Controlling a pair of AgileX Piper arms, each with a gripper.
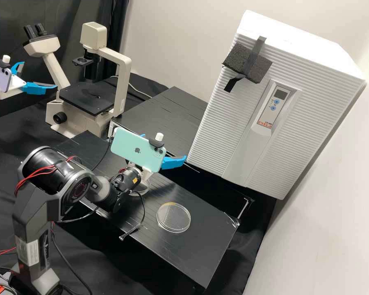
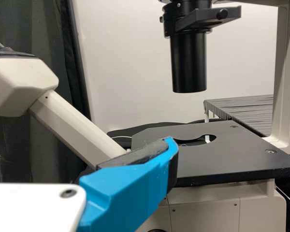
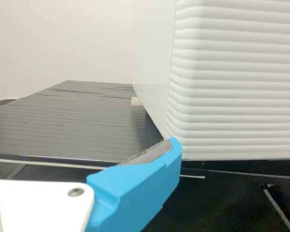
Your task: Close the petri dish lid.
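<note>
In the high view, our right gripper is above the counter, its 2 fingers apart with nothing between them. Our left gripper is beside the microscope, its 2 fingers apart too. A round clear petri dish part lies flat on the counter; we cannot tell whether it is the base or the lid. A clear curved edge shows partly behind the right wrist, and we judge it may be the other half.

The closing is still to do, and we judge the first step is taking the lid. We want to confirm which half is wider, then come down with the fingers on either side of its rim and squeeze lightly, since thin clear plastic can slip or flick away. We should lift it level, centre it over the base and lower it straight; a tilted lid could catch the rim and push the base along.
</note>
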